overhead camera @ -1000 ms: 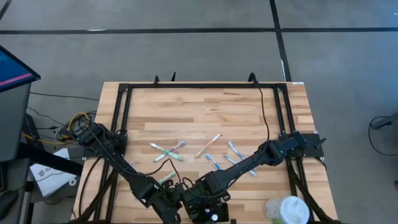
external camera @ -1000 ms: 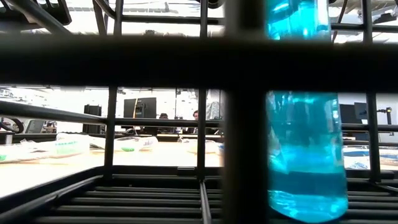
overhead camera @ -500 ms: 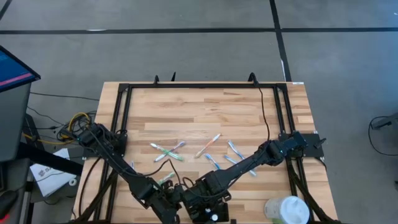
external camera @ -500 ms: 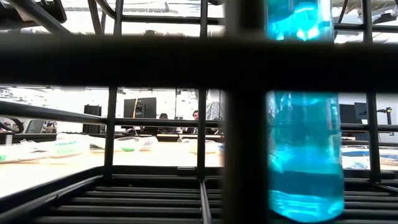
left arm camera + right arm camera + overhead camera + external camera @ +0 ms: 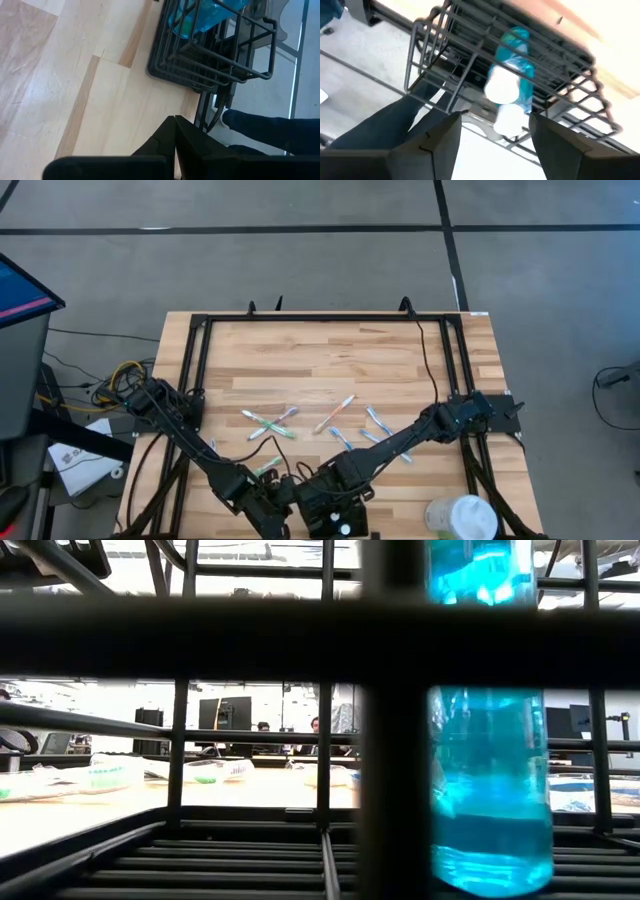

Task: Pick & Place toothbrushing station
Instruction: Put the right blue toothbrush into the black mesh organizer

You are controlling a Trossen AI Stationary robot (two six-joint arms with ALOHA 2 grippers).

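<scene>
The toothbrushing station is a black wire basket (image 5: pixel 210 55) at the table's near edge, mostly hidden under both grippers in the high view. Seen from the right wrist, the basket (image 5: pixel 465 55) holds an upright blue bottle (image 5: pixel 517 55) with a white cap (image 5: pixel 501 85). The low view looks through the basket's bars (image 5: pixel 390 740) at the blue bottle (image 5: pixel 490 780), which stands on the basket's floor. My right gripper (image 5: pixel 495 117) is open above the bottle and clear of it. My left gripper (image 5: pixel 175 120) is shut over bare wood beside the basket.
Several toothbrushes (image 5: pixel 270 423) (image 5: pixel 335 413) (image 5: pixel 378 422) lie scattered mid-table. A white round container (image 5: pixel 462 517) stands at the near right corner. A black frame (image 5: pixel 330 318) runs round the table. A person's dark-trousered leg (image 5: pixel 270 130) shows beyond the near edge.
My right gripper has risen a little above the basket. The bottle stays standing in the basket.
</scene>
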